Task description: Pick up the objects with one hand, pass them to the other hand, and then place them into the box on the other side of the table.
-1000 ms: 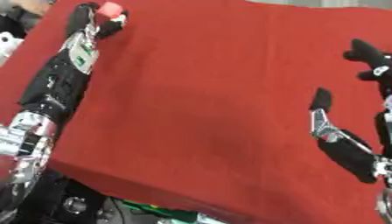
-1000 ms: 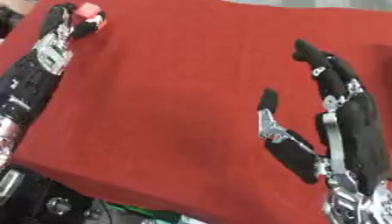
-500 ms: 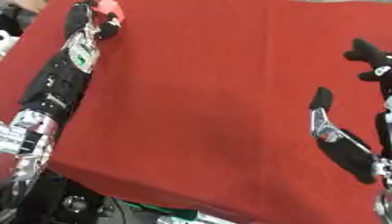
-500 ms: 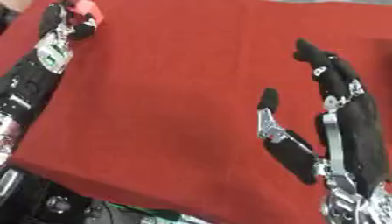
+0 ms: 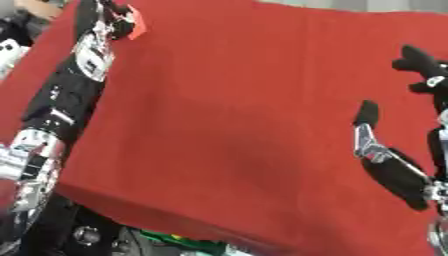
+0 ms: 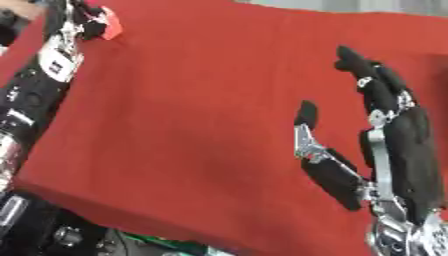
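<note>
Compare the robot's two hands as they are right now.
The left hand is at the far left corner of the red table, fingers curled round a small red object. The right hand is near the right edge, open, fingers straight, holding nothing. Both are black and silver.

At the upper left of the frame, the left hand is cut by the top edge, its fingers blurred around a small red object whose shape cannot be told. The right hand runs off the right edge.
</note>
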### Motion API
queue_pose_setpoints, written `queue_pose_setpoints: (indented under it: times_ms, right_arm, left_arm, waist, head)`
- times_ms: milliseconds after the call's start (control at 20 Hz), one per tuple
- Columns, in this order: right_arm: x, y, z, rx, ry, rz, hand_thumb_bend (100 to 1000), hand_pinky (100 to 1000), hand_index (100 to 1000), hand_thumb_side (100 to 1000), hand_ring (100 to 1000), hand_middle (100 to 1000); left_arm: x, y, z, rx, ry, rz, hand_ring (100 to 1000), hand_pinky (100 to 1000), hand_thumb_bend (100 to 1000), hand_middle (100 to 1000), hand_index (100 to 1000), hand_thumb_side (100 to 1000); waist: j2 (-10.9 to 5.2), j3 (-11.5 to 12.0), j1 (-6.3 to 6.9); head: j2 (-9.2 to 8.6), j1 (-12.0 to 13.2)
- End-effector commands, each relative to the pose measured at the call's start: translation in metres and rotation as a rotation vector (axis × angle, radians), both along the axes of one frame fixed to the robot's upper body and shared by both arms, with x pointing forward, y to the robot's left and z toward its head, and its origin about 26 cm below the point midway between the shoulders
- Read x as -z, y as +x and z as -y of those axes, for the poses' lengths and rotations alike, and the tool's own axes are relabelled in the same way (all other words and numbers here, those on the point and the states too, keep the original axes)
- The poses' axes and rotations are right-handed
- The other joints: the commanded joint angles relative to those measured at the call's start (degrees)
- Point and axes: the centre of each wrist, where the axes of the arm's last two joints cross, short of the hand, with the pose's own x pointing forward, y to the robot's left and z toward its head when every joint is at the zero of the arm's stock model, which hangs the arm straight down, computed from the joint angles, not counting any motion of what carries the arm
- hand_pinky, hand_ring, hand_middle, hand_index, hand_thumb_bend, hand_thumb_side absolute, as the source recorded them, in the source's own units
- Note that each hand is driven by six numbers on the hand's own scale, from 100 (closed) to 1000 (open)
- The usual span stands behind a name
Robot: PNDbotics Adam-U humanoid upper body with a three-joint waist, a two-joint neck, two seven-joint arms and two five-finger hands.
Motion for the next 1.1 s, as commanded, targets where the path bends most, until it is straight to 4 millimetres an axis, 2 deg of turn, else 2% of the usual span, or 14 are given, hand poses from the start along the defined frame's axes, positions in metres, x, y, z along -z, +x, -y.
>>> queue_pose_setpoints:
  times_ms: [50, 100, 150, 400, 600, 700, 750, 800, 850, 900, 950, 1000, 1050, 1100]
  right_arm:
    - [-0.007, 0.000, 0.005, -0.002, -0.010, 0.020, 100, 692, 921, 434, 843, 747]
    - [-0.007, 0.000, 0.006, -0.002, -0.014, 0.019, 100, 694, 921, 499, 843, 747]
    - [-0.007, 0.000, 0.007, -0.003, -0.019, 0.016, 100, 695, 921, 432, 843, 748]
    - [-0.006, 0.001, 0.009, -0.017, -0.045, 0.004, 100, 700, 922, 426, 844, 750]
    - [-0.005, 0.001, 0.010, -0.028, -0.057, -0.004, 100, 701, 923, 425, 844, 751]
    - [-0.005, 0.001, 0.010, -0.030, -0.059, -0.008, 100, 700, 923, 425, 844, 751]
    - [-0.005, 0.001, 0.010, -0.030, -0.058, -0.009, 100, 700, 923, 424, 844, 750]
    - [-0.004, 0.000, 0.010, -0.031, -0.058, -0.010, 100, 698, 923, 425, 844, 750]
    - [-0.004, 0.000, 0.009, -0.033, -0.057, -0.012, 100, 697, 923, 426, 844, 750]
    - [-0.004, 0.000, 0.009, -0.034, -0.056, -0.013, 100, 697, 923, 426, 844, 750]
    - [-0.004, 0.000, 0.009, -0.035, -0.054, -0.014, 100, 694, 922, 428, 847, 748]
    - [-0.004, 0.000, 0.009, -0.035, -0.052, -0.015, 100, 693, 922, 429, 847, 748]
    - [-0.004, -0.001, 0.008, -0.034, -0.050, -0.016, 100, 691, 922, 430, 848, 747]
    - [-0.003, -0.001, 0.007, -0.035, -0.047, -0.016, 100, 691, 922, 430, 848, 747]
  left_arm:
    - [-0.022, -0.003, 0.005, 0.091, 0.003, 0.060, 473, 736, 100, 403, 521, 298]
    - [-0.023, -0.004, 0.009, 0.125, 0.000, 0.064, 473, 736, 100, 403, 521, 298]
    - [-0.023, -0.005, 0.014, 0.162, -0.001, 0.067, 474, 739, 100, 404, 522, 301]
    - [-0.021, -0.009, 0.043, 0.382, 0.011, 0.070, 484, 746, 100, 416, 535, 301]
    - [-0.029, -0.020, 0.047, 0.442, 0.056, 0.050, 507, 746, 100, 444, 563, 268]
    - [-0.035, -0.023, 0.041, 0.405, 0.080, 0.026, 567, 760, 100, 510, 637, 210]
    - [-0.036, -0.024, 0.036, 0.376, 0.092, 0.013, 634, 780, 100, 594, 718, 167]
    - [-0.037, -0.024, 0.030, 0.337, 0.102, -0.002, 704, 803, 100, 679, 799, 263]
    - [-0.037, -0.024, 0.024, 0.298, 0.111, -0.015, 750, 825, 185, 741, 851, 409]
    - [-0.037, -0.023, 0.019, 0.258, 0.119, -0.030, 757, 828, 207, 749, 859, 433]
    - [-0.036, -0.023, 0.013, 0.218, 0.125, -0.046, 792, 848, 358, 799, 903, 595]
    - [-0.035, -0.022, 0.006, 0.177, 0.129, -0.062, 799, 852, 399, 809, 911, 627]
    - [-0.035, -0.022, 0.000, 0.137, 0.134, -0.080, 818, 859, 489, 833, 927, 692]
    - [-0.035, -0.021, -0.005, 0.103, 0.136, -0.103, 819, 859, 497, 835, 929, 699]
  waist:
    - [-1.74, 0.21, 0.26]
    - [-2.10, 0.29, 0.24]
    - [-2.57, 0.37, 0.17]
    - [-4.45, 0.98, -0.25]
    - [-5.02, 1.29, -0.44]
    - [-5.13, 1.32, -0.44]
    - [-5.12, 1.33, -0.41]
    - [-5.07, 1.34, -0.37]
    - [-4.99, 1.32, -0.34]
    - [-4.91, 1.27, -0.31]
    - [-4.77, 1.22, -0.32]
    - [-4.59, 1.12, -0.35]
    - [-4.34, 0.97, -0.41]
    - [-4.07, 0.79, -0.44]
  head:
    - [-0.15, -1.42]
    - [-0.15, -2.10]
    - [-0.15, -3.02]
    - [-0.15, -7.94]
    - [-0.15, -9.21]
    - [-0.15, -9.61]
    - [-0.15, -9.63]
    - [-0.15, -9.57]
    - [-0.15, -9.48]
    - [-0.15, -9.37]
    - [-0.15, -9.24]
    - [-0.15, -9.10]
    - [-0.15, -8.94]
    - [-0.15, -8.80]
